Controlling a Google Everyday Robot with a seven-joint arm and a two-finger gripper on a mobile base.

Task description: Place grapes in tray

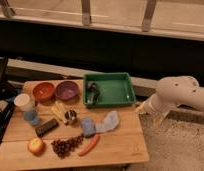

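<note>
The grapes [65,146], a dark reddish-purple bunch, lie near the front edge of the wooden table, between the apple [35,145] and the red chili [89,144]. The green tray [120,92] stands at the back right of the table, with a dark object [93,93] in its left part. My white arm [177,95] is off the table to the right. The gripper [143,107] is well above table height beside the table's right edge, just right of the tray's front corner and far from the grapes.
A red bowl [43,91] and a purple bowl [67,90] stand left of the tray. A white cup [24,101], a blue cup [31,117], a dark bar [46,127], a small can [71,116], a blue sponge [87,126] and a pale bag [110,122] fill the middle.
</note>
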